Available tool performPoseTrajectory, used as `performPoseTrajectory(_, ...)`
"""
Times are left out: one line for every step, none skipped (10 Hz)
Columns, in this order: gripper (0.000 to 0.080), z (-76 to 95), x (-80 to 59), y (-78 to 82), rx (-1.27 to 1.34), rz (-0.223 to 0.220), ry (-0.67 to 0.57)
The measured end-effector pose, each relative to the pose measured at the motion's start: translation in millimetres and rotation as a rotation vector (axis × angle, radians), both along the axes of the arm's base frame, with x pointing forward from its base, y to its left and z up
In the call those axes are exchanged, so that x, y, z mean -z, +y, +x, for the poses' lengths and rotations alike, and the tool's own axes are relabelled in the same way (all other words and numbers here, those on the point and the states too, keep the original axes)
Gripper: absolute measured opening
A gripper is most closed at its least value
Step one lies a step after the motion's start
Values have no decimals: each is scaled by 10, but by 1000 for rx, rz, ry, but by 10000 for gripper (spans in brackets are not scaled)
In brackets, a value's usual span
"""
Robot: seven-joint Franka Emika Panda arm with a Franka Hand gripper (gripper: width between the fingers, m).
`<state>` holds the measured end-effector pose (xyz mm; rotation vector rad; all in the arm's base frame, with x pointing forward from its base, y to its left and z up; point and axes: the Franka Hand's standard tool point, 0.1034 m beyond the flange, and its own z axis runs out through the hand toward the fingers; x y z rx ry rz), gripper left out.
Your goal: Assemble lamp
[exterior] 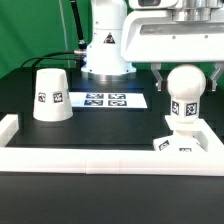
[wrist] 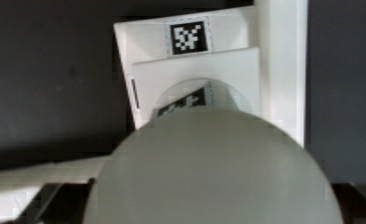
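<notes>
Straddling bulb [exterior: 185, 90] on base [exterior: 183, 141], pincer [exterior: 187, 84] flanks its sides; clamped, not merely apart.

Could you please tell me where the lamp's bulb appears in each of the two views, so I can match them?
Exterior view: the bulb stands upright over the base block, at the exterior view's right.
Wrist view: the bulb is the large pale dome nearest the camera, filling much of the picture.
Shared landmark: the white base block with its black square tag, partly hidden beneath the bulb.
</notes>
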<state>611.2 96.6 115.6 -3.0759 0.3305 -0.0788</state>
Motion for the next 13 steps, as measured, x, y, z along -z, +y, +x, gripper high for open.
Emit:
performPoseTrajectory(579, 0, 0, -2, 78, 6, 2)
performPoseTrajectory(579, -19, 10, -7, 205, 24, -2)
performPoseTrajectory(579, -45, 13, -1, 350, 42, 3)
performPoseTrajectory(579, -54, 17, 10, 501, 53, 9)
performPoseTrajectory(579, -55, 19, 13, 633, 65, 19)
performPoseTrajectory(579, -57, 18, 17, 719, 79, 35)
performPoseTrajectory(579, -60, 17, 24, 780, 92, 54)
performPoseTrajectory(579, -60, 16, 34, 823, 96, 61)
performPoseTrajectory(582, -62, 17, 36, 818, 96, 61)
performPoseTrajectory(582, -62, 17, 38, 796, 95, 59)
performPoseTrajectory(680, -62, 17, 40, 764, 94, 57)
performPoseTrajectory(695, -69, 16, 55, 733, 91, 60)
performPoseTrajectory(695, -68, 17, 61, 622, 85, 51)
